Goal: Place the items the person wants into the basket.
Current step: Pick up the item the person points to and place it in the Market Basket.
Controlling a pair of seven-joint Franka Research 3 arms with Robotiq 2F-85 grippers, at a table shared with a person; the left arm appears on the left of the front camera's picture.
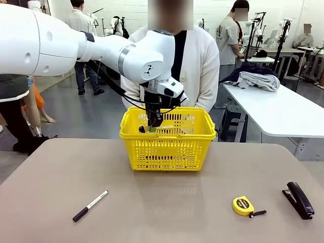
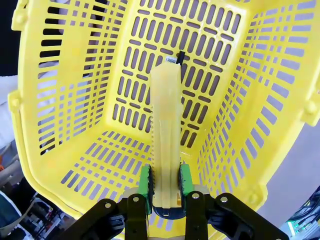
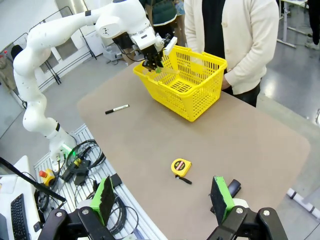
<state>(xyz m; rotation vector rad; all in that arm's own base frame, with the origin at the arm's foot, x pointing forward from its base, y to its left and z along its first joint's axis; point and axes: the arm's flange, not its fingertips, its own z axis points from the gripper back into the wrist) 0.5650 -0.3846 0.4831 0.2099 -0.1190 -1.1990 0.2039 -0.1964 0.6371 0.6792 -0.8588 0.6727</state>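
Basket [image 1: 167,152] sits mid-table just before the person [image 1: 202,66], its lattice walls around the left gripper [image 2: 165,180], which clamps the utility knife [image 2: 166,130], while marker [image 1: 90,206], tape measure [image 1: 243,205] and stapler [image 1: 298,200] lie well apart nearer and the right gripper [image 3: 162,200] gapes wide, empty.

No text is legible; the tape measure [image 1: 244,205] label is too small.

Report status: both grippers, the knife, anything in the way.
Left gripper shut on utility knife, knife pointing into basket. Right gripper open, holding nothing. Black item on basket floor under knife. Tape measure on table.
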